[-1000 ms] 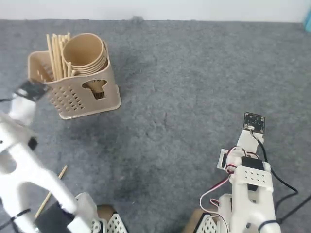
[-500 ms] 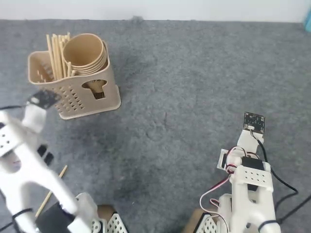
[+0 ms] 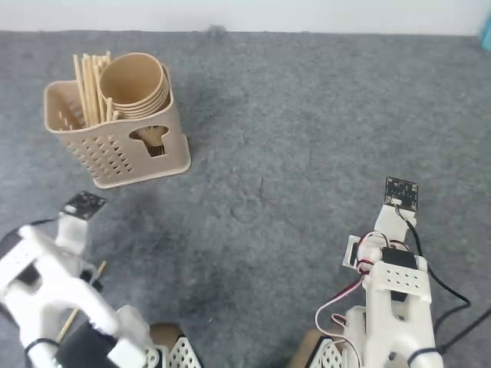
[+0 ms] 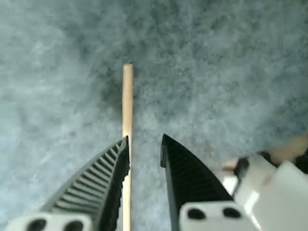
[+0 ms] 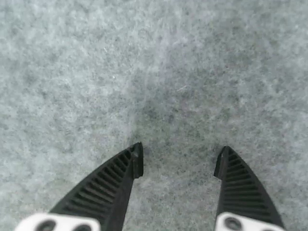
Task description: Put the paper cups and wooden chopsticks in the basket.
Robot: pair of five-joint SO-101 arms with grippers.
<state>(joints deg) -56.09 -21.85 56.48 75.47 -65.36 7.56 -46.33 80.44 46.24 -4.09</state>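
Chopstick (image 4: 127, 103) | flat on carpet (image 4: 216, 57) | long axis along left end effector (image 4: 145, 139)

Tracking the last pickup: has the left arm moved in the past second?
Yes. In the high view the left arm has pulled back from the basket, toward the loose chopstick.
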